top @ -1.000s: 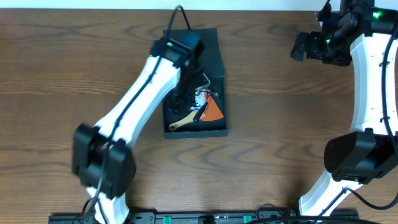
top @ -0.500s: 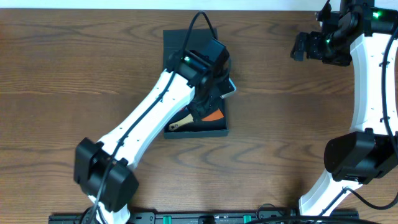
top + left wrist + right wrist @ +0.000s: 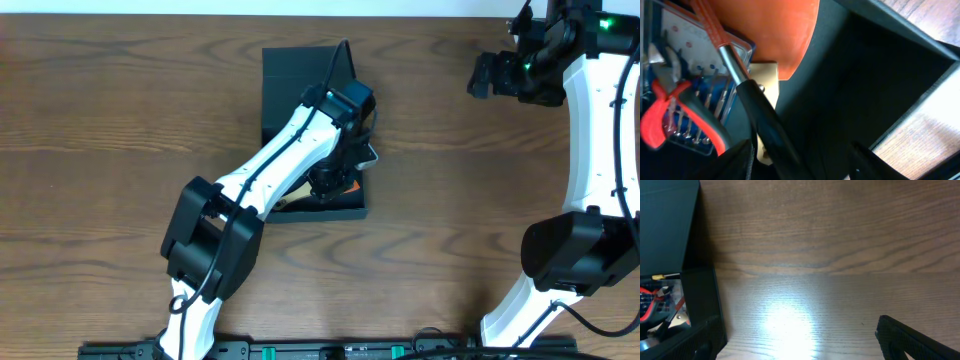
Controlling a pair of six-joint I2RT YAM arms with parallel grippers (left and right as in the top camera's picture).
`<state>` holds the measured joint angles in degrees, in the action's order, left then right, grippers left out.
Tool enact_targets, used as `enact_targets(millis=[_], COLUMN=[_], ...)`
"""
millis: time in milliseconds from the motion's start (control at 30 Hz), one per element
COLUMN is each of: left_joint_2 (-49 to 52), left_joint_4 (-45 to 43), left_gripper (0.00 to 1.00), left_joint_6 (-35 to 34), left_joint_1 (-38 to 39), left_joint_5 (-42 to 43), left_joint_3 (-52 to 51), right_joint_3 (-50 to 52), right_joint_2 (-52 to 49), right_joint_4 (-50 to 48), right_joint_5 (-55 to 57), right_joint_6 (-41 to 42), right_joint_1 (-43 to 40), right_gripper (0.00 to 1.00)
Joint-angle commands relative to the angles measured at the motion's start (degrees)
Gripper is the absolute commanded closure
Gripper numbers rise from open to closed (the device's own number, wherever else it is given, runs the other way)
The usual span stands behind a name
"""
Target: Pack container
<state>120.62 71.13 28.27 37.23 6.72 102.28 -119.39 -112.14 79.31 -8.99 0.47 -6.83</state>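
The dark container [image 3: 300, 75] stands at the table's back centre, its flap lid open toward the far side. It holds an orange piece [image 3: 770, 30], a black-handled tool [image 3: 765, 120], red-handled pliers [image 3: 670, 115] and a blue bit case [image 3: 705, 100]. My left gripper [image 3: 335, 180] is down inside the container's right half, open [image 3: 805, 170], with the black handle running between its fingers. My right gripper [image 3: 485, 75] hangs open [image 3: 805, 340] over bare table at the far right. The container also shows in the right wrist view [image 3: 665, 235].
The wooden table [image 3: 460, 220] surrounds the container. The left arm [image 3: 270, 165] crosses the container's left half and hides part of its contents. The right arm [image 3: 600, 150] runs along the right edge.
My left arm has swung right across the container, and its gripper has shifted from the middle to the right half. The right arm has not moved.
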Motion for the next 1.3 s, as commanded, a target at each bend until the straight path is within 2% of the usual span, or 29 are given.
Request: enact_targets(millis=[0, 67, 167, 300, 533, 600, 633, 667, 767, 833, 900, 1100, 1267], left_joint_2=[1.51, 1.88, 1.95, 1.97, 1.97, 1.97, 1.97, 1.97, 1.97, 1.97, 1.97, 1.95, 1.51], left_joint_4=[0.22, 0.42, 0.83, 3.48, 4.46, 4.26, 4.2, 4.02, 4.04, 4.02, 3.78, 4.37, 5.62], left_gripper=[0.45, 0.55, 0.76, 0.94, 0.94, 0.9, 0.75, 0.64, 0.59, 0.44, 0.38, 0.37, 0.37], left_joint_6=[-0.28, -0.28, -0.31, -0.31, -0.74, -0.74, -0.74, -0.74, -0.94, -1.92, -2.27, -2.93, -2.93], left_joint_1=[-0.28, -0.35, -0.61, -2.21, -6.21, -6.38, -6.36, -6.36, -6.36, -6.36, -6.36, -6.36, -6.36], left_joint_5=[0.13, -0.15, -2.21, -4.83, -2.95, -2.21, -2.23, -2.23, -2.21, -2.16, -0.68, 1.01, -2.67], left_joint_3=[0.31, 0.31, 0.31, 0.31, 0.31, 0.31, 0.31, 0.31, 0.31, 0.31, 0.31, 0.33, 0.33], right_joint_3=[0.31, 0.31, 0.31, 0.31, 0.31, 0.31, 0.31, 0.31, 0.31, 0.31, 0.31, 0.31, 0.31], right_joint_2=[-0.5, -0.5, -0.5, -0.5, -0.5, -0.5, -0.5, -0.5, -0.5, -0.5, -0.5, -0.5, -0.5], right_joint_4=[0.31, 0.44, 0.66, 0.87, 0.87, 0.85, 0.83, 0.81, 0.87, 0.98, 1.09, 1.07, 1.03], right_joint_5=[0.2, 0.2, 0.22, 0.22, 0.22, 0.22, 0.22, 0.22, 0.2, 0.22, 0.22, 0.2, 0.15], right_joint_6=[0.76, 0.76, 0.76, 0.74, 0.74, 0.74, 0.76, 0.76, 0.76, 0.76, 0.76, 0.79, 0.81], right_joint_1=[0.11, 0.11, 0.11, 0.11, 0.11, 0.11, 0.11, 0.11, 0.11, 0.11, 0.11, 0.11, 0.11], right_gripper=[0.01, 0.01, 0.01, 0.01, 0.01, 0.01, 0.01, 0.01, 0.01, 0.01, 0.01, 0.01, 0.01])
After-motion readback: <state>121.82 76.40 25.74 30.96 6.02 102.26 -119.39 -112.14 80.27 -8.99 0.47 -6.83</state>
